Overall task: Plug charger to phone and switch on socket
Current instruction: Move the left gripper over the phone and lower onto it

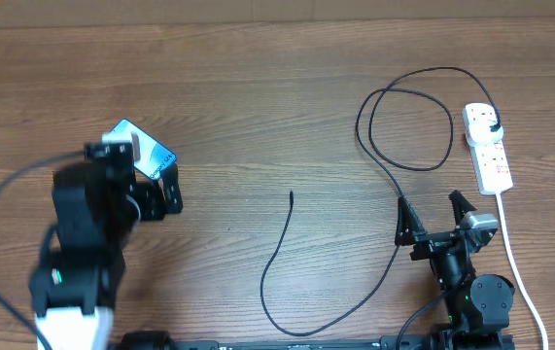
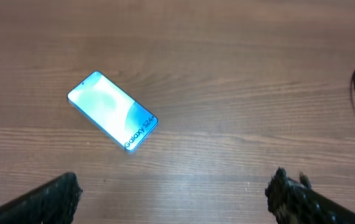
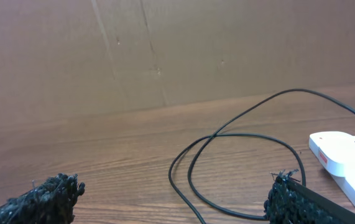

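The phone point(image 1: 151, 151) lies flat at the left of the table, screen lit blue-white, partly under my left arm; the left wrist view shows it whole point(image 2: 112, 111). My left gripper point(image 1: 157, 195) is open and empty, just in front of the phone. The charger point(image 1: 394, 180) is a thin black cable looping across the right half, its plug in the socket point(image 1: 488, 146) at the far right and its free tip point(image 1: 291, 194) at mid-table. My right gripper point(image 1: 433, 216) is open and empty beside the cable. The cable loops point(image 3: 227, 158) and the socket point(image 3: 345, 158) also show in the right wrist view.
The socket's white cord point(image 1: 515, 262) runs down the right side toward the table's front edge, close to the right arm's base. A brown cardboard wall point(image 3: 165, 50) stands behind the table.
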Robot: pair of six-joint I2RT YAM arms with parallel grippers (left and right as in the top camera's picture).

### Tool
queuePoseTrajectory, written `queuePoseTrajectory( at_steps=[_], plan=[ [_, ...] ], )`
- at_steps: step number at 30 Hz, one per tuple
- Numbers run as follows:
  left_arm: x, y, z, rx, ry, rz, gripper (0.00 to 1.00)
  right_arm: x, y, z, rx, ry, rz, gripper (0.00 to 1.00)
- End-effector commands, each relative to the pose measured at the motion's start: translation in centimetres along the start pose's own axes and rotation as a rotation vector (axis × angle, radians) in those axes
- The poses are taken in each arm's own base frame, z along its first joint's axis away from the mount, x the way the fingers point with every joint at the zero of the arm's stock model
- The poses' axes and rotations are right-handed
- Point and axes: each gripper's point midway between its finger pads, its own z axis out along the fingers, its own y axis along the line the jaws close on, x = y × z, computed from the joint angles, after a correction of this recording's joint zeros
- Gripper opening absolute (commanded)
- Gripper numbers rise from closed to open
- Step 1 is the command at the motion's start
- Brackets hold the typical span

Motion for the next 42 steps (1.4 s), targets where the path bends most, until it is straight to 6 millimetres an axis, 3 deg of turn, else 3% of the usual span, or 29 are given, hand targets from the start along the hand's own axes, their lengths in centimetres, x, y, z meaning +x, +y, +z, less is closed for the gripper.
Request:
queuePoseTrajectory(
  at_steps=[1,9,14,15,16,17,18,19,20,27,32,42],
  plan=[
    [-2.8,0.5,0.1,-0.044,0.055,-0.061,0.99,0.3,-0.1,0.0,0.003,-0.001,-0.004,1.0],
    [-3.9,0.2,1.7,-0.057,0.326,-0.096,1.0,0.3,-0.1,0.0,0.003,-0.001,-0.004,1.0],
    [-3.4,-0.8,3.8,0.0,0.396,-0.111,1.0,0.3,-0.1,0.0,0.003,-0.001,-0.004,1.0],
    [-3.2,-0.7,4.2,-0.002,0.409,-0.112,0.87,0.3,-0.1,0.0,0.003,-0.001,-0.004,1.0],
    [-2.9,-0.6,4.7,-0.007,0.427,-0.113,0.54,0.3,-0.1,0.0,0.003,-0.001,-0.004,1.0],
    [-2.7,-0.6,5.1,-0.007,0.439,-0.119,0.43,0.3,-0.1,0.0,0.003,-0.001,-0.004,1.0],
    [-2.5,-0.6,5.4,-0.009,0.449,-0.131,0.46,0.3,-0.1,0.0,0.003,-0.001,-0.004,1.0],
    [-2.3,-0.7,5.7,-0.006,0.46,-0.148,0.68,0.3,-0.1,0.0,0.003,-0.001,-0.004,1.0],
    [-2.1,-0.9,5.9,0.002,0.475,-0.169,1.0,0.3,-0.1,0.0,0.003,-0.001,-0.004,1.0],
    [-1.7,-1.2,7.3,0.019,0.501,-0.198,0.99,0.3,-0.1,0.0,0.003,-0.001,-0.004,1.0],
    [-0.6,0.9,7.3,-0.167,0.528,-0.407,1.0,0.3,-0.1,0.0,0.003,-0.001,-0.004,1.0],
    [-0.5,3.0,8.5,-0.333,0.611,-0.472,1.0,0.3,-0.1,0.0,0.003,-0.001,-0.004,1.0]
  ],
)
